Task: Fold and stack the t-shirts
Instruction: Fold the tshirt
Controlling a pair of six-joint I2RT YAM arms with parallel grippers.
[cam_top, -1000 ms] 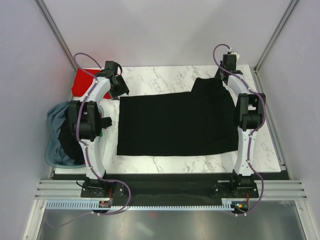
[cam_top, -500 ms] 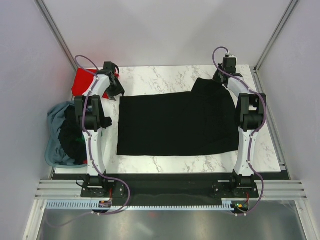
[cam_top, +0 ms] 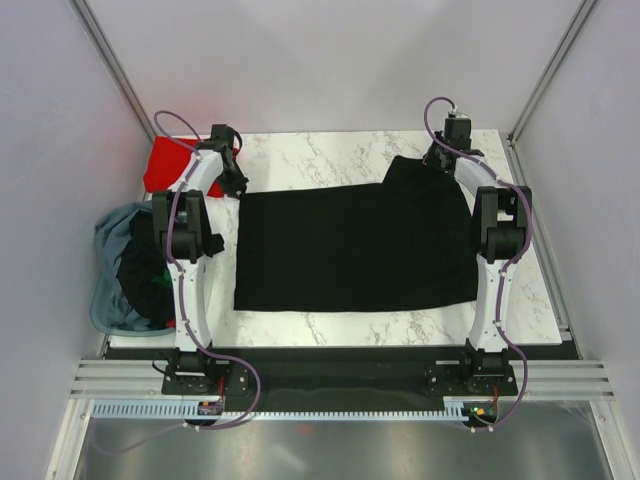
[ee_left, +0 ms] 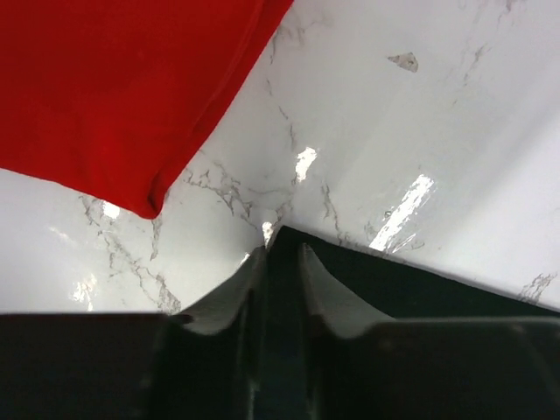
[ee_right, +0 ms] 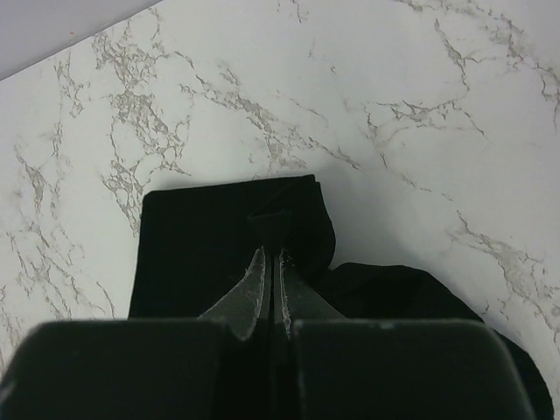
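Your left gripper (ee_left: 281,252) has its jaws closed to a sliver on just the far-left corner tip of the large black soft-cloth t-shirt (cam_top: 355,245), which lies spread flat across the middle of the white marble-patterned table (cam_top: 330,150). Your right gripper (ee_right: 271,252) is pinched tight on a small tuck of the far-right sleeve. Both bites look thin, so a fast or uneven lift may let a corner slip and skew the fold; drifting left could also snag the bright red cloth t-shirt (ee_left: 105,87) nearby.
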